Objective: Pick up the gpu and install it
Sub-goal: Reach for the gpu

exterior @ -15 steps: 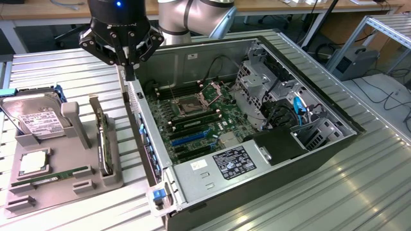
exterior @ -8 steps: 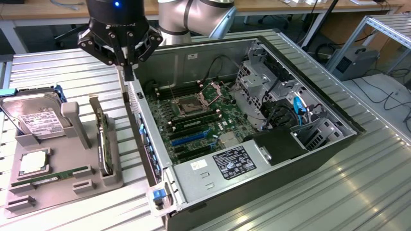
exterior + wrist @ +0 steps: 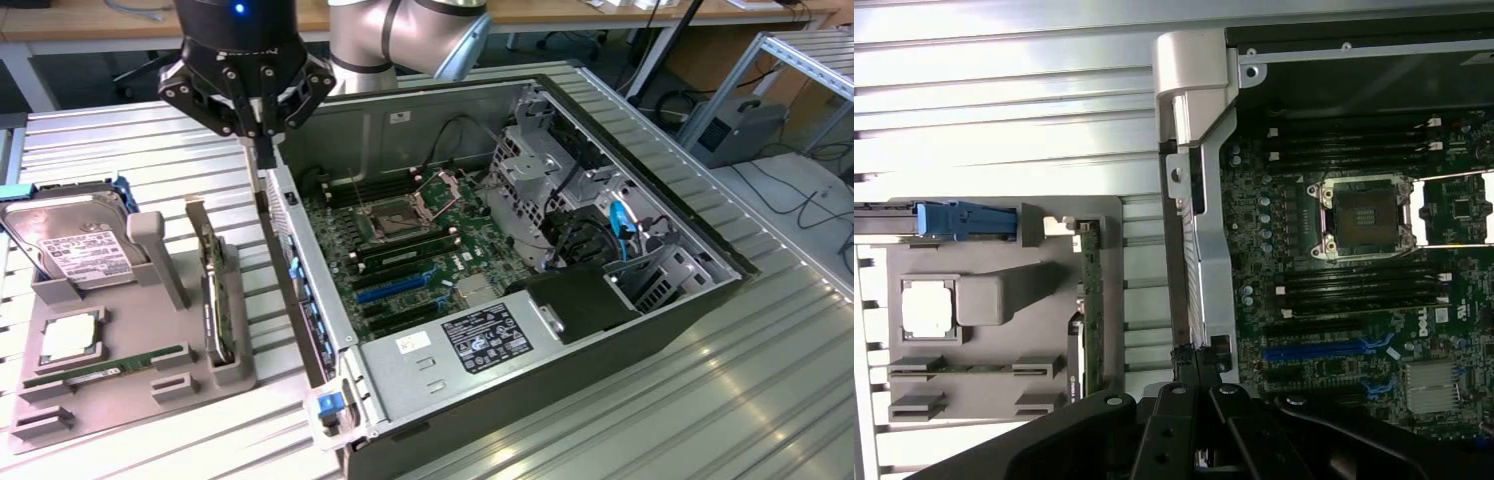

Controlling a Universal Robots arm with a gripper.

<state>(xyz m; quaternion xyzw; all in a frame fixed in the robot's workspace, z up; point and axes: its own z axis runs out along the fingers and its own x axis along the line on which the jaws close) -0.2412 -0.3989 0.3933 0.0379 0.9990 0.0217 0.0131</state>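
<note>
Gripper (image 3: 267, 150) jaws together above case (image 3: 400, 125) wall edge, gpu (image 3: 210, 300) upright in holder (image 3: 200, 385) just beside

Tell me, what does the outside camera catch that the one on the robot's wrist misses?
Exterior view: the robot arm, the blue cable by the drive cage and the power supply label. Wrist view: a straight-down look at the case's pale corner bracket. Both: the shut gripper near the case's wall, the processor socket, and the gray holder with the graphics card standing in it.
</note>
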